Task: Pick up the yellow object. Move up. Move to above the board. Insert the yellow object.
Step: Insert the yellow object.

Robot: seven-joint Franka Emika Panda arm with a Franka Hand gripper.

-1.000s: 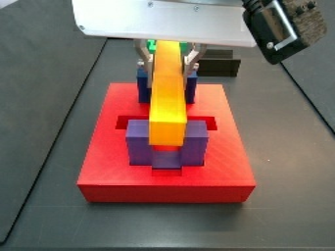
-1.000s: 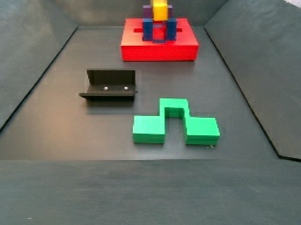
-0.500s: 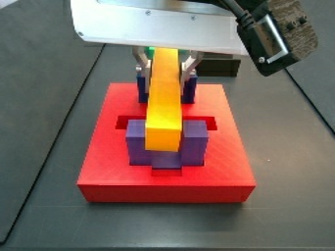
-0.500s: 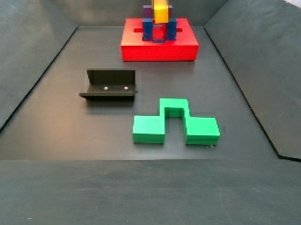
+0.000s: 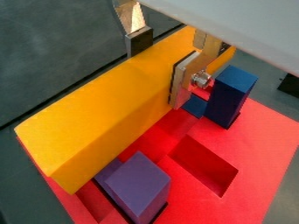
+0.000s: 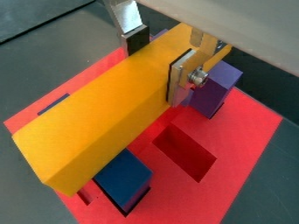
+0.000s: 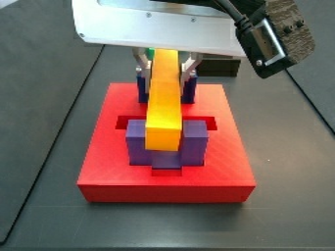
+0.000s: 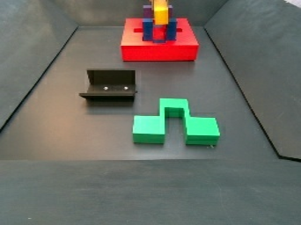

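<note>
Lower than a second ago, the gripper [image 5: 163,54] stays clamped on the yellow object [image 5: 111,114], which hangs just beneath it between the purple blocks [image 7: 161,149] of the board [image 7: 222,167]. Insertion is under way; next, I judge, line it up with the slot and press down, then release.

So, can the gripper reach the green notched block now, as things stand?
Probably not at once. The gripper is over the red board, shut on the yellow bar between the purple blocks. The green notched block lies apart on open floor, with nothing over it.
</note>
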